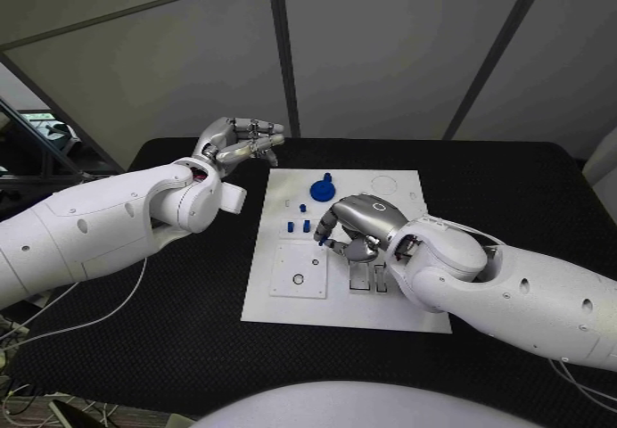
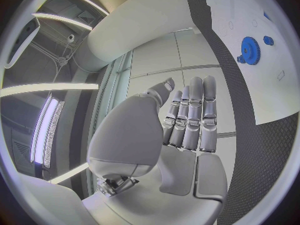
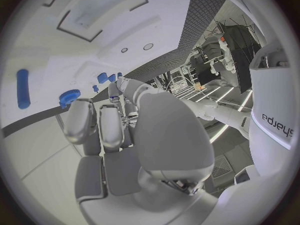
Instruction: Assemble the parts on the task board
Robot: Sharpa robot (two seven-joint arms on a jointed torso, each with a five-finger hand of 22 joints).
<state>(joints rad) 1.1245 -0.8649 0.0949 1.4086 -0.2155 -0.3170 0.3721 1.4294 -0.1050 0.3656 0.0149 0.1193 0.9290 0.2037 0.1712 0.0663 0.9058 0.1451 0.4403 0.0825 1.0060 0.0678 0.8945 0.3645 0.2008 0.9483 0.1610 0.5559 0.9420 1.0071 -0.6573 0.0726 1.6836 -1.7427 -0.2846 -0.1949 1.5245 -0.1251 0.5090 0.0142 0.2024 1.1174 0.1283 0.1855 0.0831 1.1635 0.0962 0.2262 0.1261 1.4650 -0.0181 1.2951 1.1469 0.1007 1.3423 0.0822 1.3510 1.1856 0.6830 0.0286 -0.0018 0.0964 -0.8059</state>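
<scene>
While the right hand works low over the board, the risks lie mostly round its fingertips.

Right hand: right hand (image 1: 355, 223) sits at the centre of the head view over the task board (image 1: 398, 192), fingers curled down toward the small blue pegs (image 1: 305, 225); it has hold of one, which shows between the fingertips.

Left hand: left hand (image 1: 239, 140) hangs in the upper left of the head view, off the board's edge above the black table (image 1: 154, 357); its fingers (image 2: 190, 115) lie straight and close together, holding nothing.

Parts: blue gear (image 1: 323, 188) stands on the board just above the right hand; the pegs lie at the board's left-centre, close to the fingers; grey slotted blocks (image 1: 364, 276) sit lower, partly under the right wrist.

Risk, knocking: curled fingers so near the pegs could, I judge, tip or scatter them.

Risk, grip: the peg is held at the fingertips, so it may be pinched askew and jam at its hole.

Risk, sweep: the right forearm crosses the lower board and could drag the grey blocks.
</scene>
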